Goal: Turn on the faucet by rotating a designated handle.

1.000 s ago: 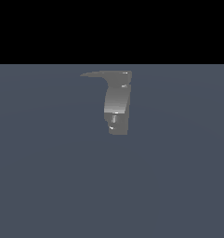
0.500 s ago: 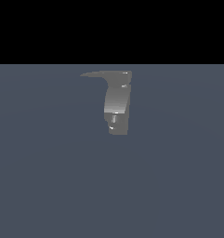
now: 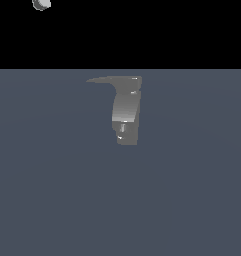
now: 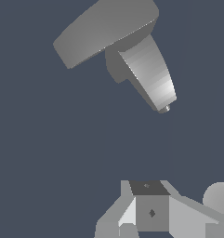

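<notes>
Looking from the wrist view, the handle (image 4: 102,30) lay ahead of the gripper (image 4: 150,211), well apart, its flat long axis slanted across the faucet (image 4: 148,74). Whether the jaws were released or clenched I could not tell. In the exterior view the faucet (image 3: 126,112) stood alone on a grey floor (image 3: 52,190); its handle (image 3: 109,79) pointed toward that view's left.

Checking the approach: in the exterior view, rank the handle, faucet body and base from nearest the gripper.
Taking the grey piece at the exterior view's upper left as the gripper, probably:
1. handle, on top
2. faucet body, middle
3. base, lowest
</notes>
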You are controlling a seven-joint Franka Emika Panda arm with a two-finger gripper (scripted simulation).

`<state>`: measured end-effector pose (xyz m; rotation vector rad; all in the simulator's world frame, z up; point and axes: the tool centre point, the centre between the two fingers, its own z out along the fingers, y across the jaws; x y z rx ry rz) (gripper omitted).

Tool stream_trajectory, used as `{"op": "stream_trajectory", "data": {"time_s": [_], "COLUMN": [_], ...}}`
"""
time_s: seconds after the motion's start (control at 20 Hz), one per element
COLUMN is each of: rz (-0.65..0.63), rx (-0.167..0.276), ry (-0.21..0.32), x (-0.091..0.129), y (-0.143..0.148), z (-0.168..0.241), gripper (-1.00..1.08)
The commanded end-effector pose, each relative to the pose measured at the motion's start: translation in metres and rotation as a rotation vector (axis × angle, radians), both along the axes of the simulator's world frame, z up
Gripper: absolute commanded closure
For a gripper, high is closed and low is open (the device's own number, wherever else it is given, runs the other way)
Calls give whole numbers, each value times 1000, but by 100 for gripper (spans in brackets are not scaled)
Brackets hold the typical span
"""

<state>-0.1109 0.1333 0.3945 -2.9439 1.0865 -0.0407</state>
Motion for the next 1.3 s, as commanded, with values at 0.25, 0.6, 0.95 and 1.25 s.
{"op": "stream_trajectory", "data": {"time_s": [0.25,0.6,0.95,1.25], "rz": [-153,-295,-444,-585], "rx": [6,10,12,12], "ry": [2,4,7,9], "x": [38,75,114,150], "y": [12,17,16,10], "z": [-20,-39,-59,-78], "gripper": [108,108,108,108]}}
